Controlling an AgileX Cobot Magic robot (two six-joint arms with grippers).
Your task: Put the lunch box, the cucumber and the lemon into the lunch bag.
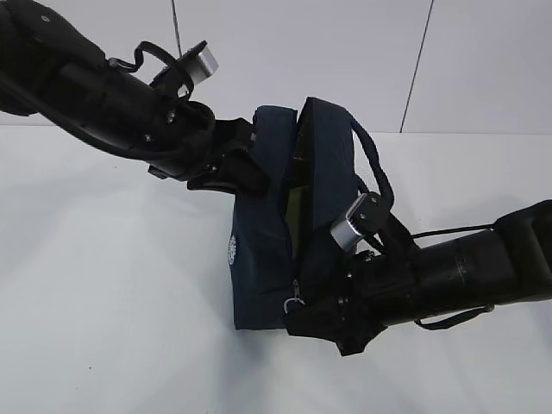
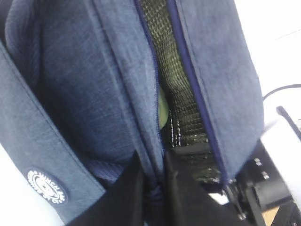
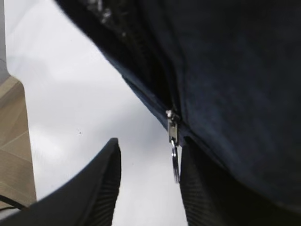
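The navy lunch bag (image 1: 259, 259) stands on the white table with its zipper open along the top. My left gripper (image 1: 252, 166) is shut on the fabric edge beside the opening (image 2: 153, 186). Inside, against the silver lining (image 2: 181, 94), a pale green flat surface (image 1: 296, 210) shows, seemingly the lunch box (image 2: 162, 110). The cucumber and the lemon are hidden. My right gripper (image 1: 304, 321) stands open at the bag's lower end. The metal ring pull (image 3: 175, 162) hangs between its fingers, close to the right finger (image 3: 207, 188), with nothing clamped.
A loop handle (image 1: 377, 168) droops over the bag's right side above my right arm. The white table (image 1: 103, 328) spreads to the left and front. A wooden floor strip (image 3: 14, 155) shows past the table edge in the right wrist view.
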